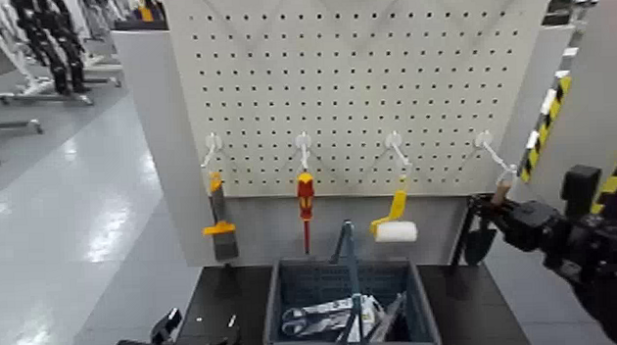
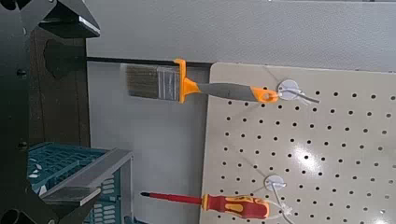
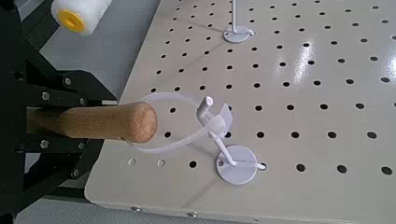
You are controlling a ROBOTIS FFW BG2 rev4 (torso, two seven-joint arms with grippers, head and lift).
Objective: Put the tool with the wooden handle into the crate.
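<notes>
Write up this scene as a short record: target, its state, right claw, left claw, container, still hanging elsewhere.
target: wooden-handled trowel
target state: on its hook loop, blade down
right claw: shut on the wooden handle, at the board's right end
left claw: idle, low at the left of the crate
container: crate, tools inside, trowel not in it
other hanging tools: paintbrush, screwdriver, paint roller

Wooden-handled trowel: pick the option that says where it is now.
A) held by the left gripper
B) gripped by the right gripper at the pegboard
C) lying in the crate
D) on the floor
B: the right gripper is closed around the trowel's wooden handle, beside the pegboard.
</notes>
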